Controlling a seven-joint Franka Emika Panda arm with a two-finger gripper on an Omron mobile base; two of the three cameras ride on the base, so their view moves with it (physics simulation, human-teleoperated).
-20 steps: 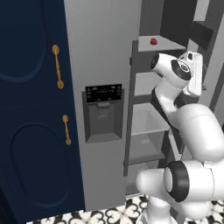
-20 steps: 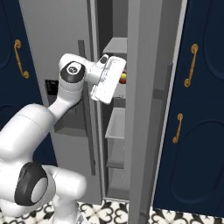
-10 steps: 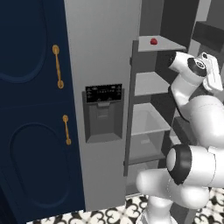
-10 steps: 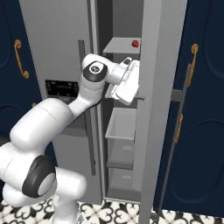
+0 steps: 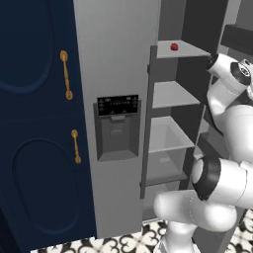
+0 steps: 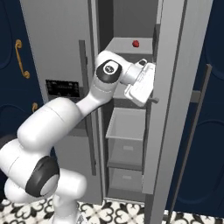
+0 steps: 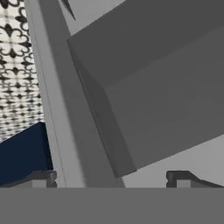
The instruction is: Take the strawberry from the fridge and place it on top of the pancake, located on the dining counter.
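Fridge [image 5: 118, 59] interior: strawberry [image 5: 174, 47] at top shelf's mid-depth; our gripper [image 7: 111, 179], fingers apart, holds nothing, sits lower down.

Both base views face open fridge [image 5: 123, 64] from left and right; hand view close on grey shelves [image 7: 166, 87]

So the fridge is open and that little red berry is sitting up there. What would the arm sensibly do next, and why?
Probably lift the hand and reach toward the top shelf. The strawberry sits on that shelf inside the open fridge, above the wrist, while the gripper is open, holds nothing, and faces grey fridge panels lower down. It likely has to rise and aim at the fruit before it can close on it.
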